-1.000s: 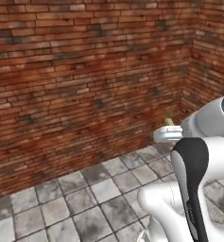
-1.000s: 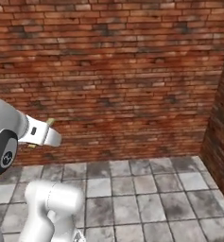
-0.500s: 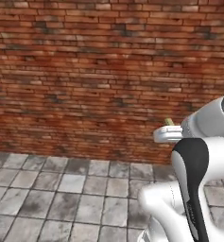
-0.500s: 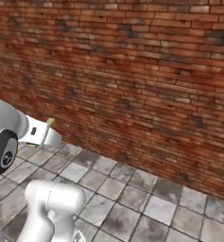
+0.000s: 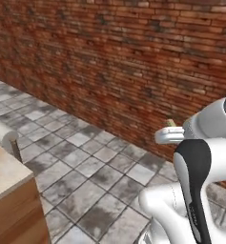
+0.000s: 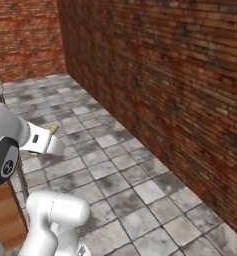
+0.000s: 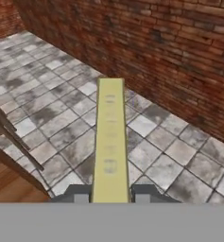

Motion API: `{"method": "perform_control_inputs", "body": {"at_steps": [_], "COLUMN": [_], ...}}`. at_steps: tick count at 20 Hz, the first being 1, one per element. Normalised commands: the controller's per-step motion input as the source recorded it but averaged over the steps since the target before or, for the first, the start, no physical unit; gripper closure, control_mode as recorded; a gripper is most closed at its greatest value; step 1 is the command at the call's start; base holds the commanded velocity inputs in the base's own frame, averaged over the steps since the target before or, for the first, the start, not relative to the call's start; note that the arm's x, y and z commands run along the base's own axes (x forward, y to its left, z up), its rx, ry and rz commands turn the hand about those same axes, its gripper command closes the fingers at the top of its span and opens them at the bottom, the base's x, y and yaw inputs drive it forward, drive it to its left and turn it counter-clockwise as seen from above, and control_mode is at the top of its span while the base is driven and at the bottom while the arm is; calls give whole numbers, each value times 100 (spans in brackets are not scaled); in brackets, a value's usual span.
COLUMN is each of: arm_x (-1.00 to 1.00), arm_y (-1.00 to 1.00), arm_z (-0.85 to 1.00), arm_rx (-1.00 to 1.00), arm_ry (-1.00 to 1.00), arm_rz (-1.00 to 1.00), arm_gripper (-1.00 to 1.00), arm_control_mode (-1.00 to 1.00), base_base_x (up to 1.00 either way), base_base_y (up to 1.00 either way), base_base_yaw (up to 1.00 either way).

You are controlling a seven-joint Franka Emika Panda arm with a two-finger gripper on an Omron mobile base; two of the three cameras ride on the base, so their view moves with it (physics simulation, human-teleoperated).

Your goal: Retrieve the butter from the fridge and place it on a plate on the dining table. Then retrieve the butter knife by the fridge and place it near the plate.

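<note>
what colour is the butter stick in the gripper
Pale yellow; the butter, held between the gripper fingertips, shows best in the hand view.

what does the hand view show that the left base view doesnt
Hand view: the butter along its whole length, clamped in the gripper. Left base view: the beige top corner of the dining table, with a stool cushion beside it. Both: the brick wall, the tiled floor and at least the butter's tip.
</note>
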Motion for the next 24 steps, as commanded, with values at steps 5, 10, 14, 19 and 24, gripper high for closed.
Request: {"method": "perform_control_inputs", "body": {"at_steps": [5, 10, 14, 19, 24], "arm_x": [0, 0, 0, 0, 0], "arm_y": [0, 0, 0, 0, 0], "arm_z": [0, 0, 0, 0, 0], "arm_rx": [0, 0, 0, 0, 0], "arm_ry": [0, 0, 0, 0, 0], "arm_rz": [0, 0, 0, 0, 0], "arm_gripper": [100, 100, 100, 100, 100], "arm_control_mode": [100, 100, 100, 100, 100], "base_base_x": [55, 50, 58, 59, 29], "base_base_y": [-20, -25, -26, -38, -42], "base_base_yaw": [90, 85, 83, 87, 89]}}
